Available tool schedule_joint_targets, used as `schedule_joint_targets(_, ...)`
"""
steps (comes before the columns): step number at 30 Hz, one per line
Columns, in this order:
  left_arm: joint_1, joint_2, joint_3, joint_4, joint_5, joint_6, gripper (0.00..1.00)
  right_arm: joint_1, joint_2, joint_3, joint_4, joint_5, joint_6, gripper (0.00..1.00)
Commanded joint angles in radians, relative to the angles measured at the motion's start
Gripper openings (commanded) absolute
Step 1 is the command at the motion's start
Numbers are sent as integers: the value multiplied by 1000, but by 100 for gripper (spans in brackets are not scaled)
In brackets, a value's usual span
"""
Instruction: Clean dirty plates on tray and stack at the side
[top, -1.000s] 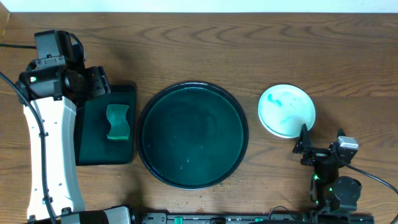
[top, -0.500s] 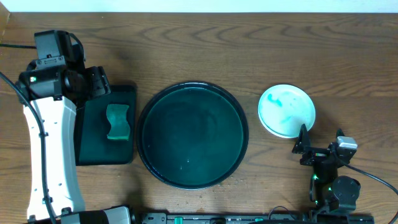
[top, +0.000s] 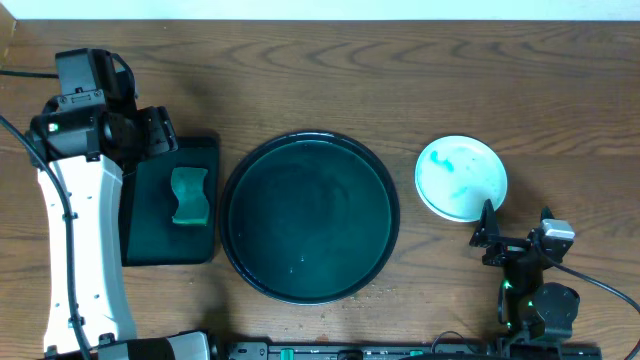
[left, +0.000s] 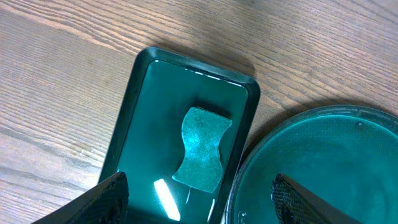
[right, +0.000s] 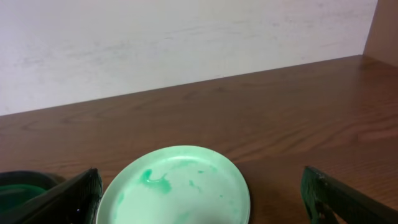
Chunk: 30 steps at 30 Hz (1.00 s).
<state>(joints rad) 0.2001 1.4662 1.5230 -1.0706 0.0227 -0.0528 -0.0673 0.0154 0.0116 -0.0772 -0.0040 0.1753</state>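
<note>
The large round dark tray (top: 310, 220) sits at the table's middle with no plate on it; its rim shows in the left wrist view (left: 323, 162). One pale plate (top: 461, 178) with teal smears lies on the table to the tray's right. I cannot tell whether other plates lie under it. My right gripper (top: 515, 238) is open and empty just in front of the plate, which lies between its fingers' line in the right wrist view (right: 177, 186). My left gripper (top: 157, 133) is open and empty above the rectangular tray's far end.
A smaller rectangular dark green tray (top: 150, 230) lies left of the round tray, with a green sponge (top: 189, 195) on it; the sponge shows in the left wrist view (left: 202, 148). A pale wall stands behind the table's far edge.
</note>
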Motion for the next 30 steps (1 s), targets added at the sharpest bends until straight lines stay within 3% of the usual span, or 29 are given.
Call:
schedule_joint_targets(1, 0, 4, 3, -2, -9, -12, 74, -4, -9, -6, 3, -4, 11, 99)
schedule_joint_targets(11, -25, -65, -3, -1, -11, -11, 74, -4, -9, -6, 3, -4, 11, 99)
schedule_joint_targets(12, -33, -91, -8, 3, -44, 3, 86, -4, -9, -6, 3, -4, 11, 99)
schedule_joint_targets(16, -48, -230, -46, 34, -122, 18, 86, -4, -9, -6, 3, -5, 11, 99)
schedule_joint_targets(26, -53, -732, -617, 681, -113, 18, 86, -4, -8, -6, 3, -4, 11, 99)
schedule_joint_targets(30, -84, -881, -849, 844, -114, 78, 86, -4, -8, -6, 3, -4, 11, 99)
